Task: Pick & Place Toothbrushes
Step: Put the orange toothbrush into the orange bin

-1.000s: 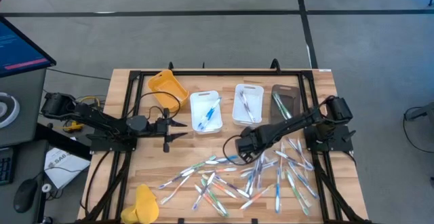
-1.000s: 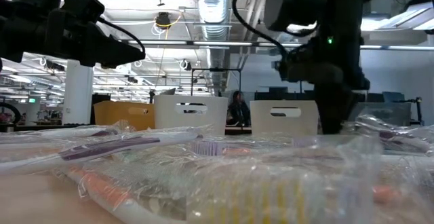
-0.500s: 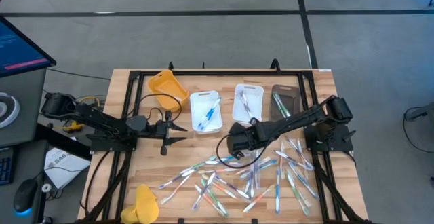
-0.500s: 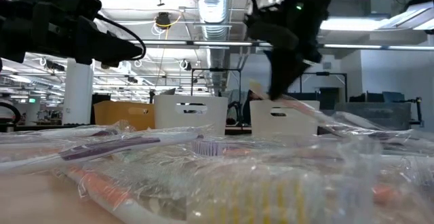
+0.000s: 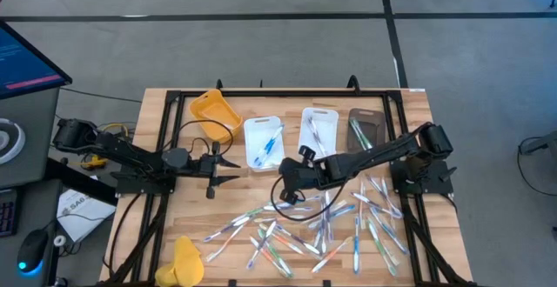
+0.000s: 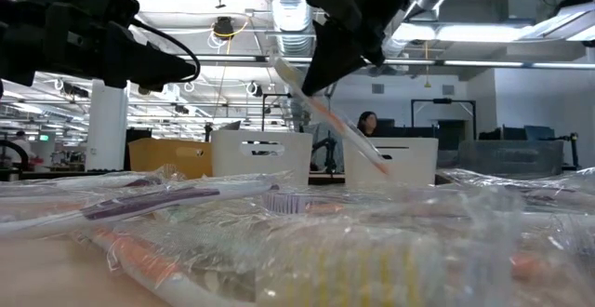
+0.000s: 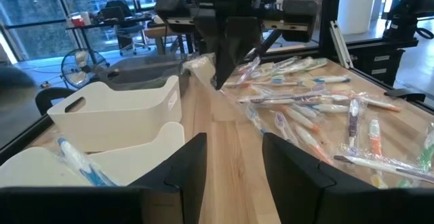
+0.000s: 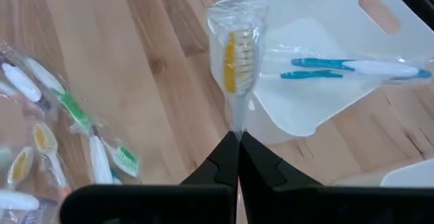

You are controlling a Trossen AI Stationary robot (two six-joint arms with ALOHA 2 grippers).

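The right gripper (image 8: pixel 237 137) was pinched tight on a wrapped toothbrush (image 8: pixel 237 68). It held the brush by one end, and the yellow bristle end stuck straight out past the fingertips, pointing toward the white tray (image 8: pixel 325 81) with blue brushes in it. From the table's level, the long brush (image 6: pixel 330 121) hung on a slant in the air under the gripper (image 6: pixel 321 70), up off the table.

From above, that gripper (image 5: pixel 291 176) sat near the middle of the table (image 5: pixel 157 148), just beside the near corner of that white tray (image 5: pixel 264 143). A second white tray (image 5: pixel 318 133) and a dark tray (image 5: pixel 367 130) stood in a row next to it. A yellow tray (image 5: pixel 215 110) stood farther to the left.

A big messy pile of toothbrushes (image 5: pixel 322 230) lay on the wood in front of the trays. A yellow cloth (image 5: pixel 187 261) lay near the front edge.

The left gripper (image 5: pixel 228 169) waited over the left side of the table, well apart from the pile. Its fingers (image 7: pixel 190 163) stood partly apart with nothing between them.
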